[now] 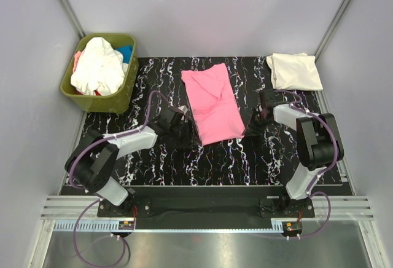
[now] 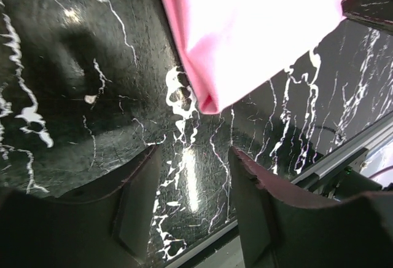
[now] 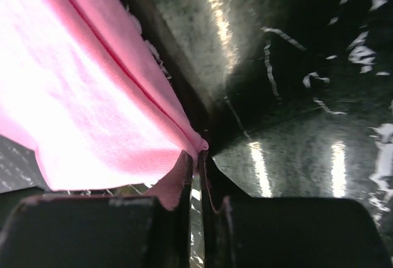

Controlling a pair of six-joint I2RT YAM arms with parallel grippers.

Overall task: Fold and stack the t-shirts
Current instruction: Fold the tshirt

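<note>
right gripper pinched onto the pink t-shirt at its near corner, left gripper half open, empty, just beside the other corner

Nothing legible in any view — no lettering, brand or number on the pink t-shirt, green bin or table.

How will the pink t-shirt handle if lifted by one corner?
Likely floppy: the pink t-shirt lies flat in soft folds, so it should drape from the right gripper pinching its corner. Probably light: thin cloth. Folded layers may slide apart.
</note>
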